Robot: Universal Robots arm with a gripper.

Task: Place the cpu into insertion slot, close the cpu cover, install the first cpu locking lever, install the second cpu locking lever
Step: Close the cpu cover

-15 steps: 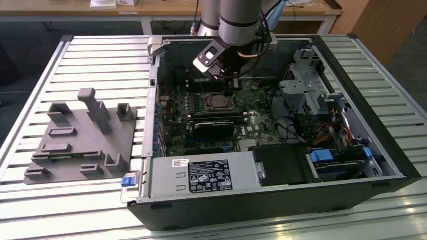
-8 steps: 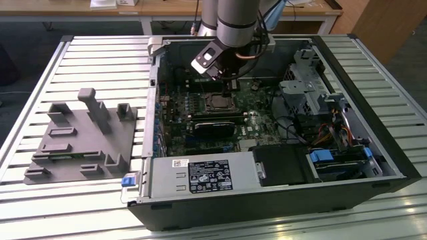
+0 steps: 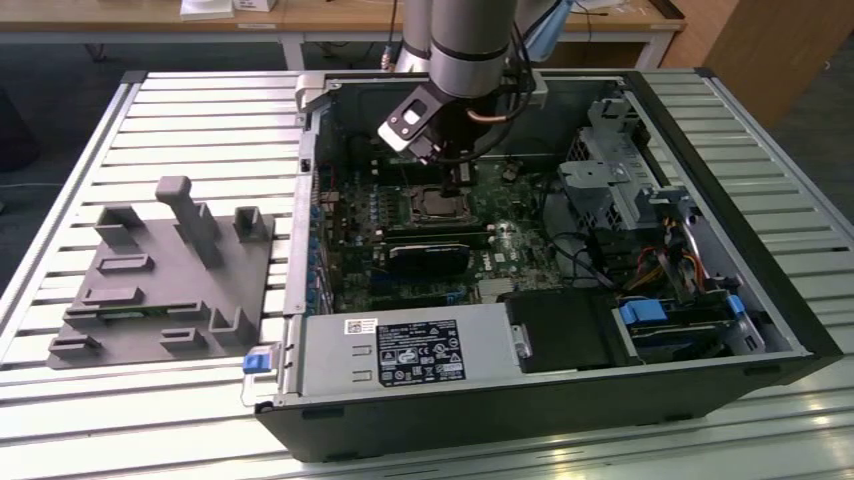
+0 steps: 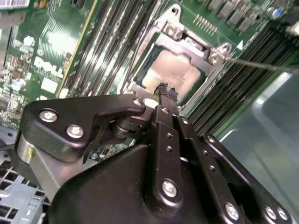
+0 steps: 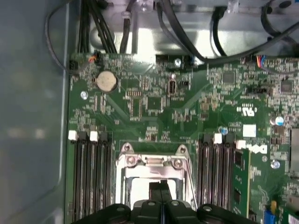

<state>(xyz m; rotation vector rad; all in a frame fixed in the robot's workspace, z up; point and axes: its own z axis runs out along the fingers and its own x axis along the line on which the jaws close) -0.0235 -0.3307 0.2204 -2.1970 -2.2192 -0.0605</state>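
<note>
In the second wrist view the gripper (image 4: 167, 92) is closed narrow, its fingers together and empty, with the tips over the edge of the cpu (image 4: 176, 70). The cpu lies beneath the lowered cpu cover (image 4: 184, 44). In the exterior view the insertion slot (image 3: 434, 205) sits upper-centre, inside the computer case (image 3: 534, 420) on the counter (image 3: 80, 130).

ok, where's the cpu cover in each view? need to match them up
Exterior view: cpu cover on the motherboard, right under the hand.
Second wrist view: cpu cover just past the hand.
First wrist view: cpu cover between the memory slots, at the hand.
Shared landmark: the hand's tips at the cover's edge.
</note>
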